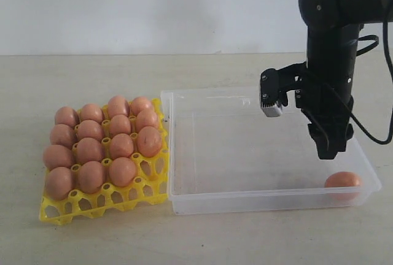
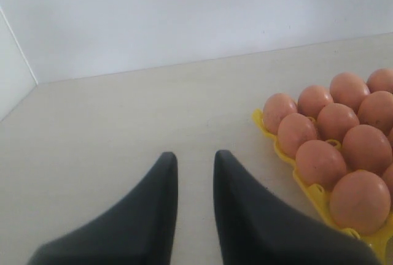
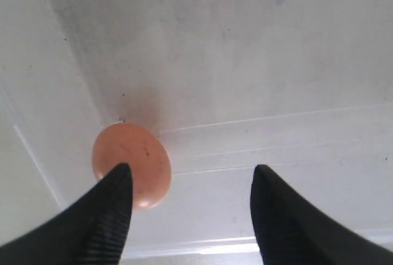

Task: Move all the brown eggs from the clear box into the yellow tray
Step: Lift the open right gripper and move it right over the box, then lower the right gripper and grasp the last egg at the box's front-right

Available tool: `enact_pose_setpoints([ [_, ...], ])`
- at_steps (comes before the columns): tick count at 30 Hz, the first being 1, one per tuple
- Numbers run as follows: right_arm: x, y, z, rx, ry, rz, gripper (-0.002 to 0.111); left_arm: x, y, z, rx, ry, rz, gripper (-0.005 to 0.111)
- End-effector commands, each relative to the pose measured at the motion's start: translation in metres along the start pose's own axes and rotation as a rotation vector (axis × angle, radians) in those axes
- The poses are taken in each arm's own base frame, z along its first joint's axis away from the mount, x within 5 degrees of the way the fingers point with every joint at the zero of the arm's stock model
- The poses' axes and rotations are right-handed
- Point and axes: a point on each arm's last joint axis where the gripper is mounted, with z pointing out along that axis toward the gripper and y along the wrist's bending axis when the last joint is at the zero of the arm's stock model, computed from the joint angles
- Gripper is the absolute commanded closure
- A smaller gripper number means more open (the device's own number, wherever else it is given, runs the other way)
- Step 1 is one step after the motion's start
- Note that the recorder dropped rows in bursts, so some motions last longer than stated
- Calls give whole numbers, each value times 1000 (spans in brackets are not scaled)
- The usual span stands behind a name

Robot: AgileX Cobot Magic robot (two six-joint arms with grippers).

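Down below, one brown egg (image 3: 132,164) lies off-centre under the spread right jaws.

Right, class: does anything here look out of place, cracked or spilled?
Nothing looks cracked or spilled. One brown egg lies alone in a corner of the clear box, near the right arm's open fingers; the other eggs sit in the yellow tray.

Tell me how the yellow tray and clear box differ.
The yellow tray is an opaque lattice carrying many brown eggs; the clear box is see-through, smooth-walled, with one egg in a corner. The box is wider than the tray. Both sit on the table.
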Motion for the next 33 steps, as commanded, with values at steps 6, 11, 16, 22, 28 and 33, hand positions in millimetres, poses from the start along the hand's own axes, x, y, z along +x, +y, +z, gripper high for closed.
enact_pose_setpoints([
  [6, 27, -9, 7, -66, -62, 61, 53, 1, -1, 0, 6, -1, -3, 85],
  [11, 30, 7, 29, -158, -33, 51, 53, 1, -1, 0, 6, -1, -3, 85],
  [16, 33, 15, 38, -193, -7, 16, 53, 1, -1, 0, 6, -1, -3, 85],
  [22, 33, 15, 40, -197, -8, -11, 53, 1, -1, 0, 6, -1, -3, 85],
  [28, 33, 19, 58, -258, 19, -19, 53, 1, -1, 0, 6, -1, -3, 85],
  [33, 32, 21, 65, -282, 28, -20, 53, 1, -1, 0, 6, -1, -3, 85],
])
